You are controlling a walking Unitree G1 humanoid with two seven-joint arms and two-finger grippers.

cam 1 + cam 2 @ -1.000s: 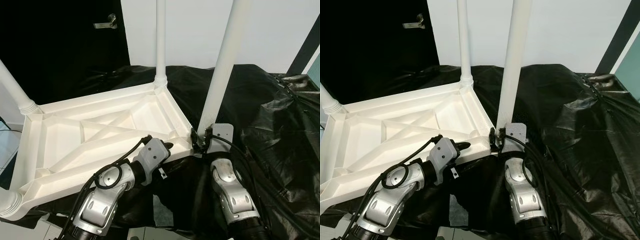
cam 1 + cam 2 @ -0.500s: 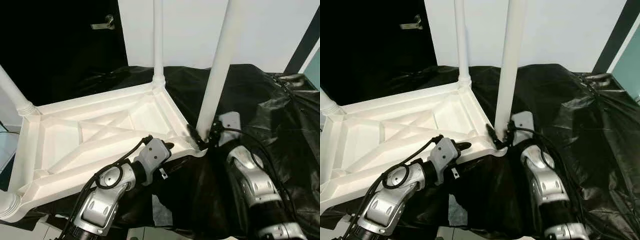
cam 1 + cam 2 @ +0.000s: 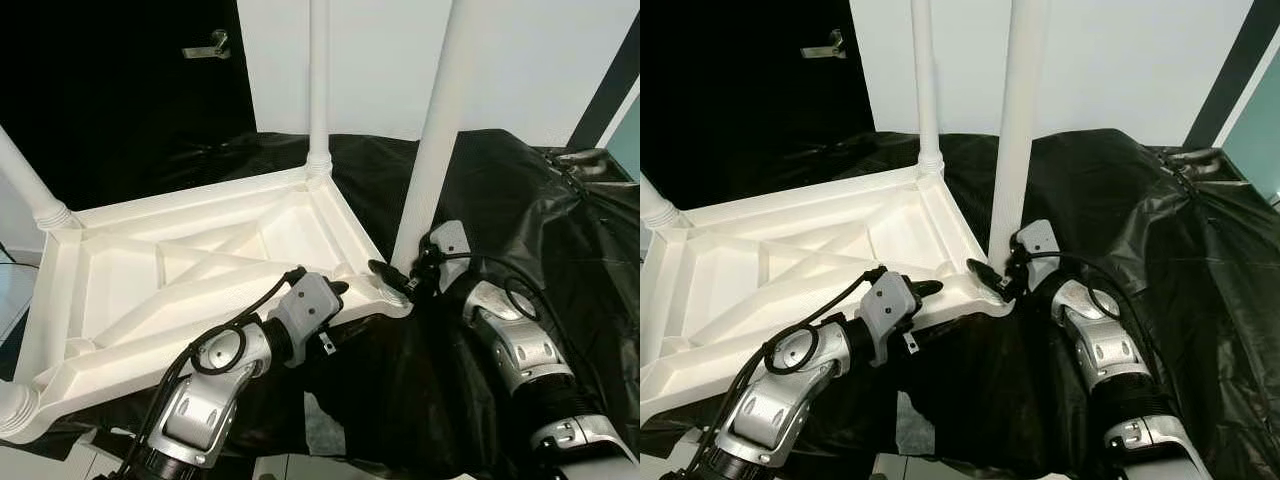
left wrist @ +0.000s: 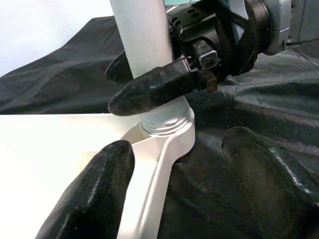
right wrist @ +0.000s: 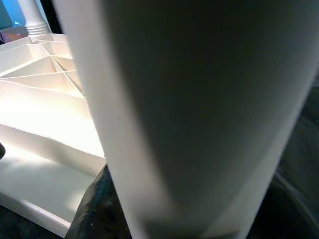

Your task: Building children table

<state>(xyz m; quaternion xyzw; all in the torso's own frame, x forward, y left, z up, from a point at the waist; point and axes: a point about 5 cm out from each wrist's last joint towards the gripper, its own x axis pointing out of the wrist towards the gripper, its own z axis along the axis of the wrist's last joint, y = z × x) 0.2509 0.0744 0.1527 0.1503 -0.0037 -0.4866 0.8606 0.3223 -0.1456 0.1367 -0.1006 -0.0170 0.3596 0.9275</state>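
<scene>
The right end effector (image 4: 149,82) clamps the tall white plastic table leg (image 3: 432,160) at its socket; the left end effector (image 3: 335,288), fingers apart, straddles the upturned white plastic tabletop (image 3: 200,265) rim.

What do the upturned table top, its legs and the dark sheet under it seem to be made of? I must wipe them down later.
Table top: likely moulded white plastic, matt, with ribbed underside bracing. Legs: the same smooth white plastic, probably hollow tubes in ringed sockets. Sheet: thin black plastic film, glossy and crinkled.
</scene>
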